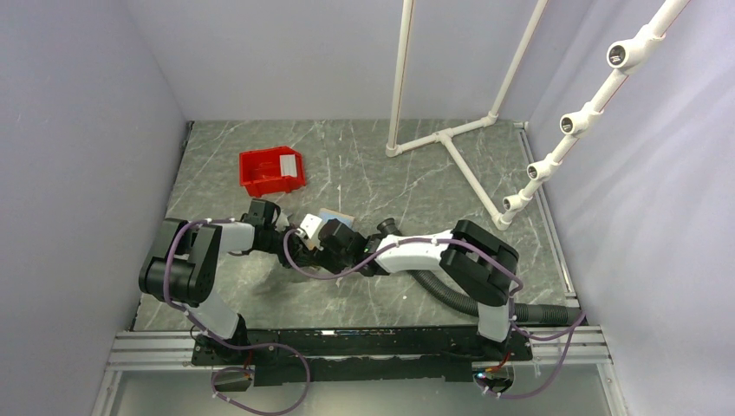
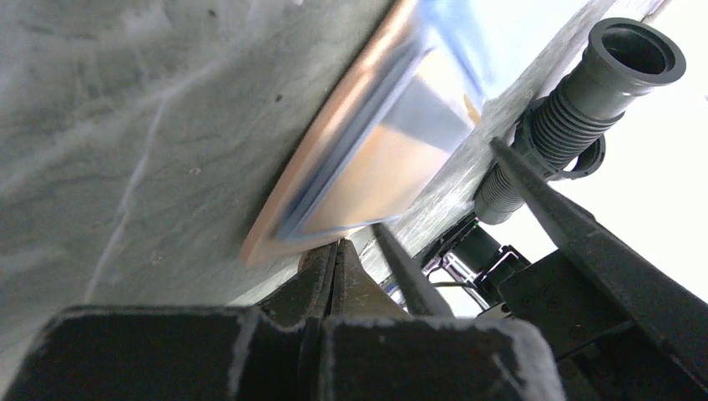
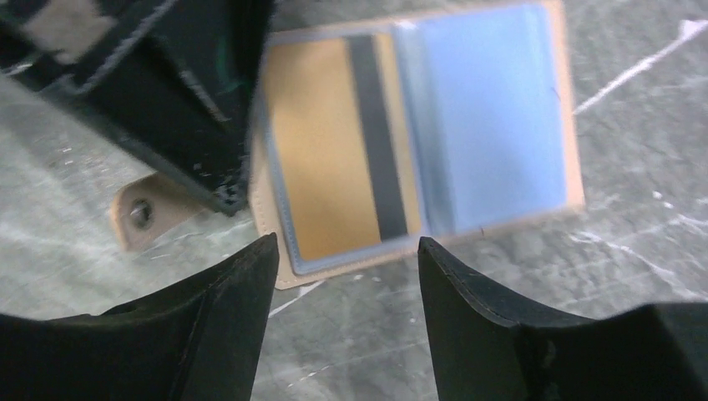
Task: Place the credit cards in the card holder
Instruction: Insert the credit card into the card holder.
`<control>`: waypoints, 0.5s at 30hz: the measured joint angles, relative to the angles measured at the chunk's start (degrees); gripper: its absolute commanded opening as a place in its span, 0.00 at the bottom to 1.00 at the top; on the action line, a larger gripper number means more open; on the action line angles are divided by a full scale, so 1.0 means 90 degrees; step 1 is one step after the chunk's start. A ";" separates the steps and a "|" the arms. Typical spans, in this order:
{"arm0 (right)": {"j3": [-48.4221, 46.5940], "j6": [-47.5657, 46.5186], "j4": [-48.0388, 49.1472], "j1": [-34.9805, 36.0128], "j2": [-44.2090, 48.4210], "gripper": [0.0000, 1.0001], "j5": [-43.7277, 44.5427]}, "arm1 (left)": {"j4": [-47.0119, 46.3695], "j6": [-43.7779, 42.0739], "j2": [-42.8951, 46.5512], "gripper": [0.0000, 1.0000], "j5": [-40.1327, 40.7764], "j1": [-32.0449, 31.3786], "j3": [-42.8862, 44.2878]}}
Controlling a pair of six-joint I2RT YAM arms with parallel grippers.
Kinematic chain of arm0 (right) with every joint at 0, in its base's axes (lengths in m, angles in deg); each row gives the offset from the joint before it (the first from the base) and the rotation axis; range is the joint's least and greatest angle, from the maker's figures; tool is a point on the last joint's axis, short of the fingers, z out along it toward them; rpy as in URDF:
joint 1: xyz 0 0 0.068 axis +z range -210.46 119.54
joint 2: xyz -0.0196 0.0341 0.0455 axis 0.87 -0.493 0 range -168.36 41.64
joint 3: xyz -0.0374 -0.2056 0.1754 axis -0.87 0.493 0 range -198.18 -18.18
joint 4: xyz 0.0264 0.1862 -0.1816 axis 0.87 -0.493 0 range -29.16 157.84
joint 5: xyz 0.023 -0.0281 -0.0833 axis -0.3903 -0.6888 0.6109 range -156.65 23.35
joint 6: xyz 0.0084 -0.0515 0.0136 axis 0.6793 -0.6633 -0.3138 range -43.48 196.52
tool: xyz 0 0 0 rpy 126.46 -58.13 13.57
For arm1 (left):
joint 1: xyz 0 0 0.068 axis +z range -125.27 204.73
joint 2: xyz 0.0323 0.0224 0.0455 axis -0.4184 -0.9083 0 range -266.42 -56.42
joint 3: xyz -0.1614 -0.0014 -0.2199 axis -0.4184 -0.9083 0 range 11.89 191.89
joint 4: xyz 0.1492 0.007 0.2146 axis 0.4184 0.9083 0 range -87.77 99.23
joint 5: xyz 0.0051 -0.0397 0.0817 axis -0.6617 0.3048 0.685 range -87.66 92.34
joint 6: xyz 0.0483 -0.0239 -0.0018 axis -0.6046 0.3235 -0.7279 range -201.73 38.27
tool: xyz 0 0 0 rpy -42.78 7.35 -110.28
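Two cards in, one still to go, by my reckoning.

My left jaws are pressed shut, tips at the left edge of the open card holder [image 3: 171, 213]; I cannot tell whether they nip it. My right jaws hang wide and empty just above it. The holder lies flat, mid-bench, with the gold-brown card [image 3: 321, 150] in one pocket and the pale blue card [image 3: 493, 117] in the other. The whitish card may be the pale thing [image 1: 290, 163] in the red bin [image 1: 245, 169], far left. Grey marbled bench [image 1: 364, 173], lilac walls [image 1: 87, 130], white pipe frame [image 1: 402, 69] far right.
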 measured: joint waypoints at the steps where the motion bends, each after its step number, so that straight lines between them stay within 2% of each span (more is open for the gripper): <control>1: 0.0000 0.0002 0.0012 0.0012 0.0000 0.62 0.0102 | 0.0019 -0.0017 0.0000 0.00 0.0007 0.0000 0.0007; 6: 0.0039 0.0109 0.0126 -0.0049 0.0002 0.59 0.0629 | 0.0046 -0.0046 0.0000 0.00 0.0017 0.0000 0.0017; 15: 0.0061 0.0287 0.0231 -0.0051 0.0019 0.56 0.0702 | 0.0051 -0.0049 0.0000 0.00 0.0024 0.0000 0.0017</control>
